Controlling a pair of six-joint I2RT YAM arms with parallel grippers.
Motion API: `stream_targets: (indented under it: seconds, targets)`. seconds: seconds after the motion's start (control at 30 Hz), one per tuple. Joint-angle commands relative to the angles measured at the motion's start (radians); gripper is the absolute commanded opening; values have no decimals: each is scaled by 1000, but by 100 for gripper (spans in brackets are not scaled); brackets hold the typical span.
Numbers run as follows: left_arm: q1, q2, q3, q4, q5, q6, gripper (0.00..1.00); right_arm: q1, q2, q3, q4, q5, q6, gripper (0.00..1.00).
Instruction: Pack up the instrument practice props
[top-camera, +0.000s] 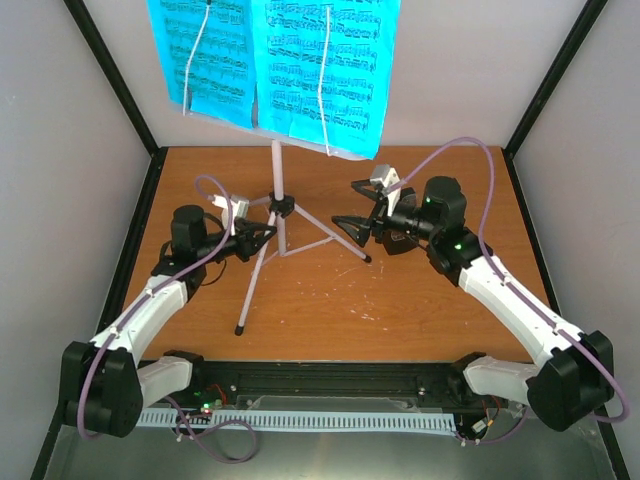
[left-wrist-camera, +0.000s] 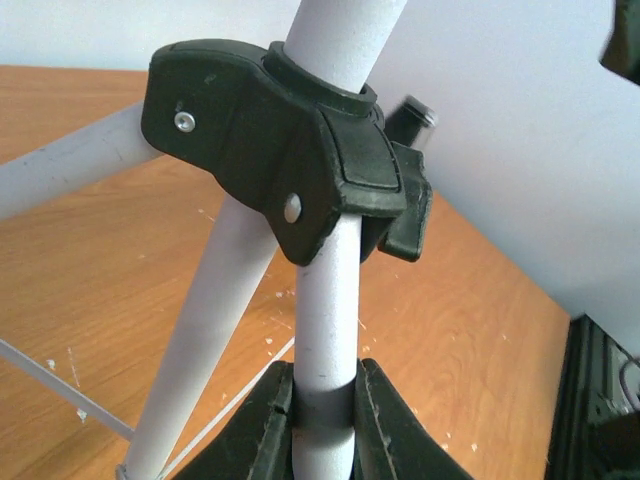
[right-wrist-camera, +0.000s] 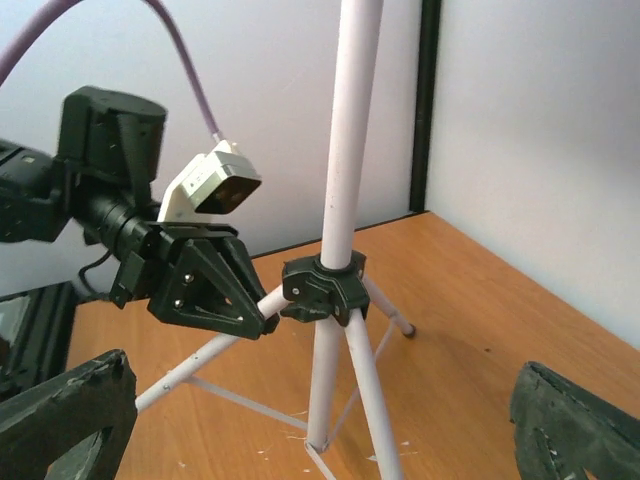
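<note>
**Stand braced on the left, free on the right**

Wooden table (top-camera: 400, 310), walled on three sides, bare apart from the stand, a black object and scuffs around the tripod feet.

Standing upright near the middle-back of it: the white music stand (top-camera: 277, 175), legs splayed, not yet folded. Hung on the desk at the top, two cyan sheet-music pages (top-camera: 300, 60), side by side, the lower edges drooping past the desk. A black object, likely the metronome, partly hidden behind the right gripper.

Left gripper (top-camera: 262, 237) clamped tight on a white leg (left-wrist-camera: 325, 320) just under the black hub (left-wrist-camera: 290, 150). Probably a steadying hold, keeping the tall, top-heavy tripod from tipping while the other side works.

Right gripper (top-camera: 352, 205) spread wide, holding nothing, hanging near the stand's right side and aimed at the hub. Well placed, by the look of it, to reach the collar or a leg for collapsing.

Behind the hub, a small black knob (left-wrist-camera: 405, 215), likely the lock for the tripod.

Legible writing: printed staves and notes on the pages only; no title, brand or label readable anywhere.
</note>
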Motion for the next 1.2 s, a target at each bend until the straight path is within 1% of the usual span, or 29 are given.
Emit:
stream_targets:
  seconds: [0.0, 0.1, 0.2, 0.27, 0.33, 0.4, 0.47, 0.57, 0.6, 0.67, 0.7, 0.73, 0.77, 0.83, 0.9, 0.97, 1.03, 1.1, 1.17]
  targets:
    - [-23, -7, -42, 277, -166, -200, 0, -5, -73, -54, 81, 116, 38, 100]
    - [-84, 62, -67, 451, -289, -294, 0, -6, -111, -83, 72, 194, 61, 100]
    - [-165, 162, -27, 550, -373, -346, 0, -6, -142, -81, 9, 274, 80, 100]
    - [-219, 223, 10, 580, -423, -367, 0, -6, -170, -86, -29, 310, 93, 100]
    - [-267, 280, 48, 588, -444, -363, 0, -5, -208, -98, -59, 332, 97, 100]
    - [-303, 326, 83, 587, -439, -361, 0, -5, -246, -114, -87, 378, 113, 100]
    - [-313, 358, 93, 576, -414, -369, 1, -5, -280, -120, -133, 423, 146, 100]
    - [-314, 351, 81, 545, -419, -367, 13, -6, -326, -127, -223, 479, 186, 100]
    - [-314, 340, 73, 539, -417, -361, 18, -5, -346, -136, -245, 490, 193, 100]
    - [-314, 314, 72, 512, -419, -345, 40, -5, -403, -162, -262, 513, 219, 100]
    - [-314, 301, 74, 484, -421, -337, 54, -5, -427, -177, -260, 522, 229, 100]
    - [-313, 290, 80, 458, -423, -327, 63, -5, -451, -188, -261, 532, 238, 100]
    - [-313, 277, 85, 431, -423, -317, 69, -5, -469, -193, -265, 550, 248, 100]
    - [-312, 242, 92, 373, -431, -293, 76, -6, -480, -184, -300, 595, 258, 100]
    - [-311, 181, 87, 308, -468, -276, 84, -7, -458, -152, -355, 624, 274, 100]
    - [-309, 96, 63, 253, -516, -271, 90, -7, -435, -140, -383, 627, 308, 100]
    - [-298, -14, 45, 175, -541, -268, 95, -8, -431, -163, -369, 618, 356, 100]
    - [-282, -106, 55, 69, -520, -261, 99, -24, -441, -195, -353, 595, 409, 100]
    - [-261, -176, 104, -47, -451, -247, 99, -76, -459, -224, -346, 544, 450, 100]
